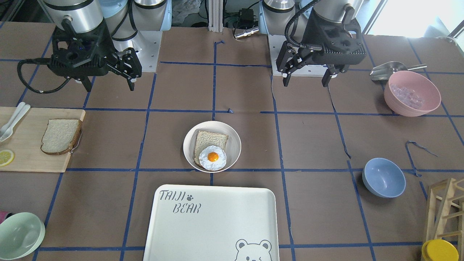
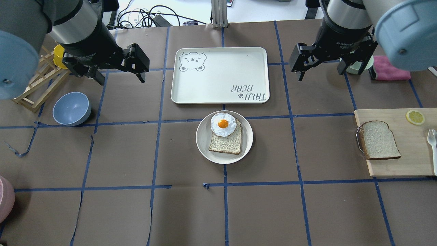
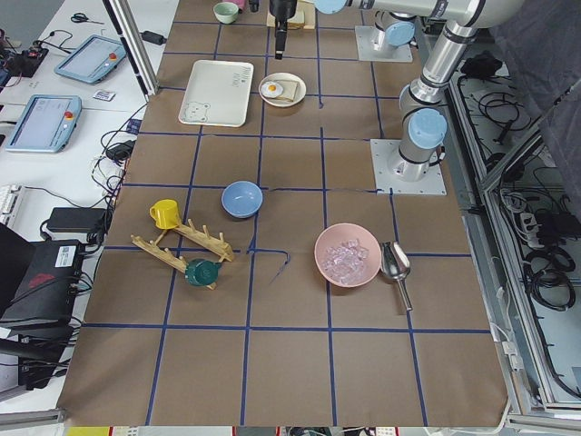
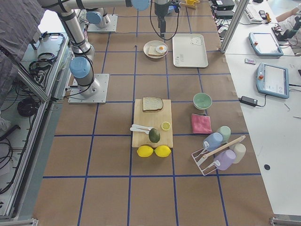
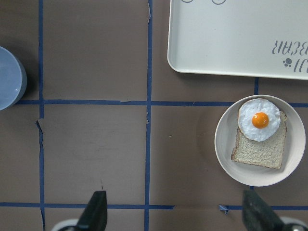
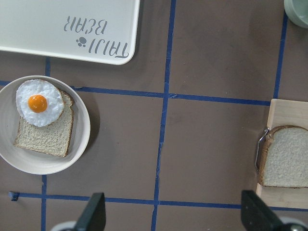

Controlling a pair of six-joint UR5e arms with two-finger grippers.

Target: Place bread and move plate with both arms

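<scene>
**Plate** (image 2: 204, 138): a round cream dish at the centre of the table. It holds a tan slice (image 2: 226, 146) lying flat, topped by a fried egg (image 2: 223, 124) that overlaps the slice's edge nearest the tray (image 2: 220, 78). The tray lies just beyond the plate and does not touch it.

**Pink bowl** (image 1: 406, 108): holds clear ice cubes, with a metal scoop (image 1: 387, 69) beside it.

**Bread** (image 2: 379, 140): a squarish slice with a pale grey-white crumb and a dark brown crust. It lies flat on the wooden cutting board (image 2: 409, 164) on the robot's right, at the board's end nearest the plate and well apart from the plate. A lemon slice (image 2: 415, 117) shares the board.

**Left gripper** (image 2: 121, 79) and **right gripper** (image 2: 321, 75): both hang above the table with fingers spread wide, holding nothing.
</scene>
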